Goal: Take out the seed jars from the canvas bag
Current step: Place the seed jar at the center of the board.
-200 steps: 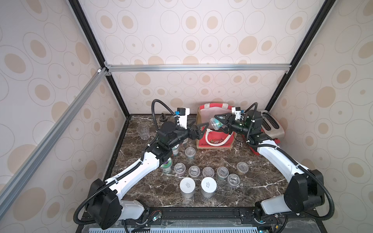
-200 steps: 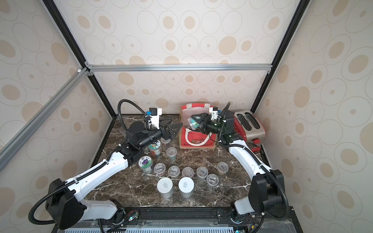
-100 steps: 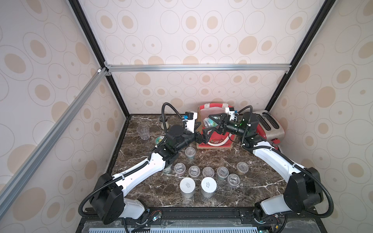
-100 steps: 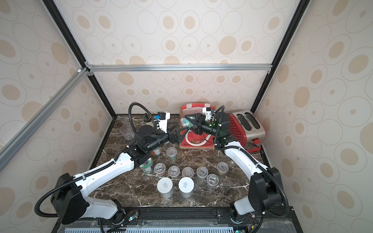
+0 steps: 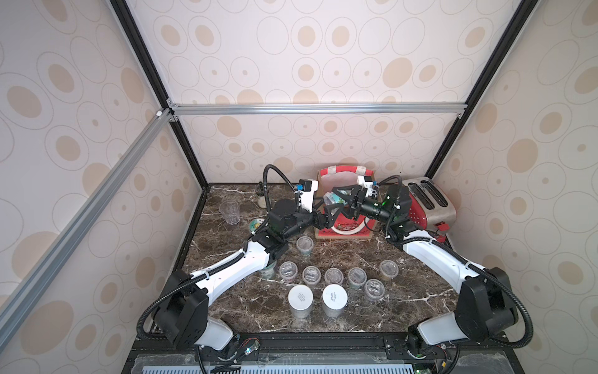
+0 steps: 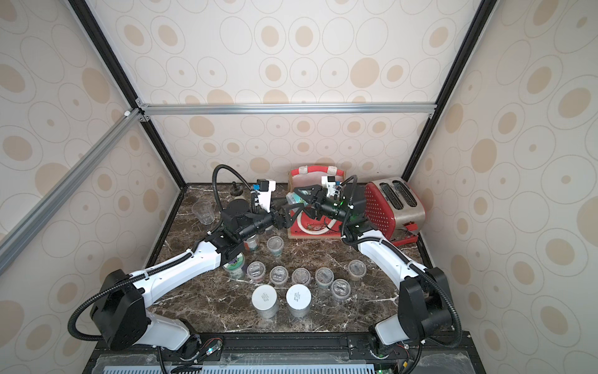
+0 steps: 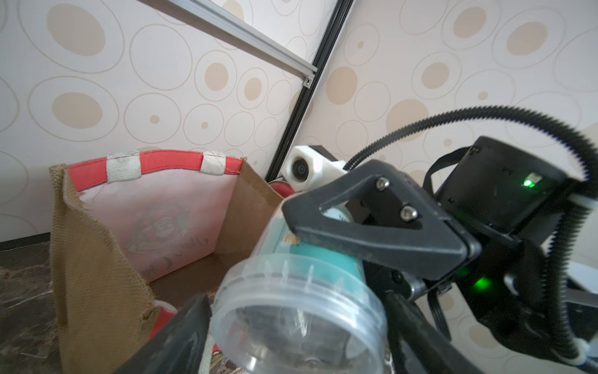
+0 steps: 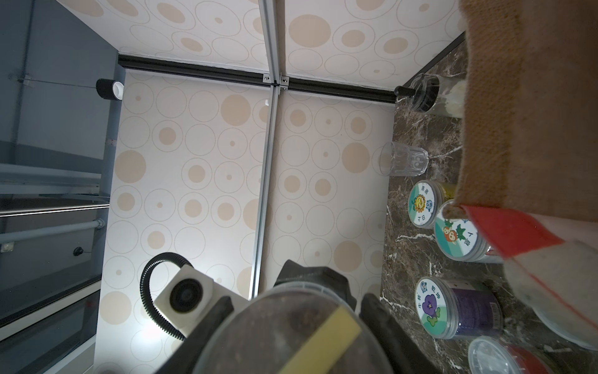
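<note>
The right claw (image 5: 339, 199), reaching in from the toaster (image 5: 427, 207) side, is clamped across the teal-labelled body of a seed jar (image 7: 301, 291). It holds the jar in the air, out of the canvas bag (image 7: 94, 252) and above its left side. The jar lies on its side, close to level. Its long axis runs along the line between the two arms, and its wide, clear, ribbed end points to the robot's left. Facing that end is the left claw (image 5: 327, 216), with a spread finger on either side of the clear end; no pressing contact can be made out. Which end carries the lid cannot be told. This looks like a hand-over. The jar sits dead ahead of the left claw and end-on to it, so a grip would have to close across the jar's width, clear of the right claw's fingers. Below, on the dark marble table (image 5: 356, 311), other jars (image 5: 310, 275) stand upright in rows nearer the left arm, which is better placed to set this one down.
</note>
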### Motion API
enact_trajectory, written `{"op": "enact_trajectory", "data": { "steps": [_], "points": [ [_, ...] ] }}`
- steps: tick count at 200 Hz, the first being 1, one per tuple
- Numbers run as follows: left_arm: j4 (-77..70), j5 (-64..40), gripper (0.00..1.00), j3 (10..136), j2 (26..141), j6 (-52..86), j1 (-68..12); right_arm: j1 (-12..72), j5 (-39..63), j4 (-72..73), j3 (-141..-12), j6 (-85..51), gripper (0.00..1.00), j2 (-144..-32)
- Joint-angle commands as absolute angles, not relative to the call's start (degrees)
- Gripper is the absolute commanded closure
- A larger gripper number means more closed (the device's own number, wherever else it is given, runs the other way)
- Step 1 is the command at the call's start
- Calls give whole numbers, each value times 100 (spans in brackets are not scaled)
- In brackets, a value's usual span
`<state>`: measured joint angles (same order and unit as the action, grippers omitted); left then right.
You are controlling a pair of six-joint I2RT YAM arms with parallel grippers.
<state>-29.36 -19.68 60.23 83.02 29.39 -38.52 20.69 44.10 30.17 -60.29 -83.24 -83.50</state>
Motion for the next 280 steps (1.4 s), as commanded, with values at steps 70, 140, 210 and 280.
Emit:
{"op": "enact_trajectory", "data": {
  "steps": [70, 140, 210, 280],
  "points": [
    [-3272, -2368, 15, 6208, 8445, 3094, -3799, 2158, 4519, 3431, -5977, -8499, 36, -8289],
    [-3296, -2486, 41, 6250, 8506, 3148, -3794, 2174, 4518, 3424, -5978, -8477, 34, -8323],
    [-2986, -2014, 44, 6051, 8182, 3061, -3788, 2126, 4165, 1851, -6032, -7289, 6, -7981],
    [-1183, -340, 45, 5270, 7159, 3566, -3577, 1703, 3061, -941, -6220, -5239, 0, -7083]
  ]
}}
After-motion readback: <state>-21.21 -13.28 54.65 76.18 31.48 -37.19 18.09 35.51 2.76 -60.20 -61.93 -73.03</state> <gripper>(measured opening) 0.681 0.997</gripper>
